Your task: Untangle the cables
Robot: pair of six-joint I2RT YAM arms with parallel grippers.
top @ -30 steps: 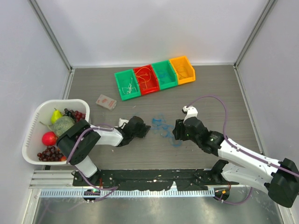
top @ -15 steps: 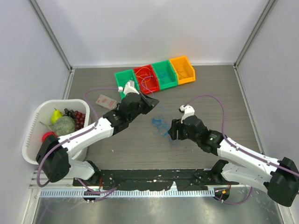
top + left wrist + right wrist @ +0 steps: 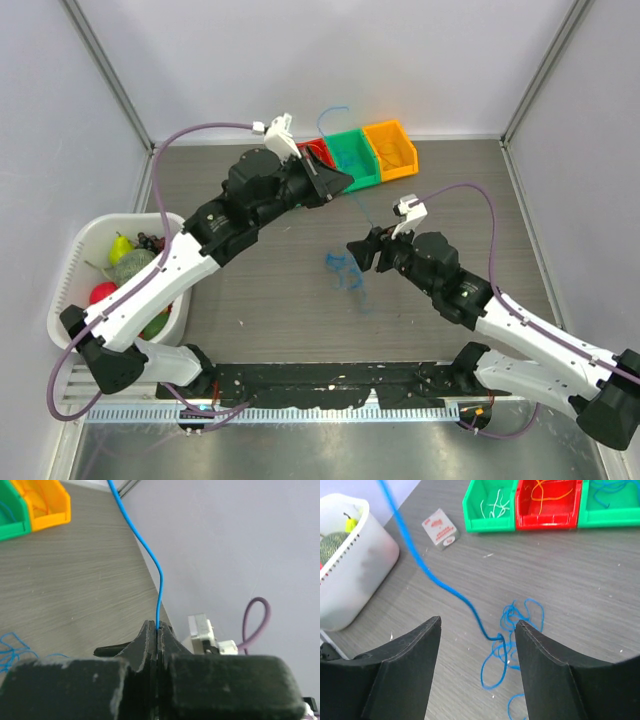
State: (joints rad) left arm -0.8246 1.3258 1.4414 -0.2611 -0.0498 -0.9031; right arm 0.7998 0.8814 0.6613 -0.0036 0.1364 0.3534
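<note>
Grey tabletop (image 3: 270,325): left tool (image 3: 157,629) clamped on blue cable (image 3: 159,587), held aloft; right tool (image 3: 477,625) agape above tangle (image 3: 345,266).

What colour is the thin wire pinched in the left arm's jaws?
Blue. The wire shows best in the left wrist view, close up.

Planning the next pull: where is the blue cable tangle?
In the top view, the blue cable tangle lies mid-table, just left of the right gripper; one strand rises to the left gripper.

We see white-shelled, black-jointed links on the left arm (image 3: 150,290) and right arm (image 3: 530,335), a purple hose (image 3: 200,128) looping along each, and a mostly black left gripper (image 3: 345,180) and right gripper (image 3: 477,622).
</note>
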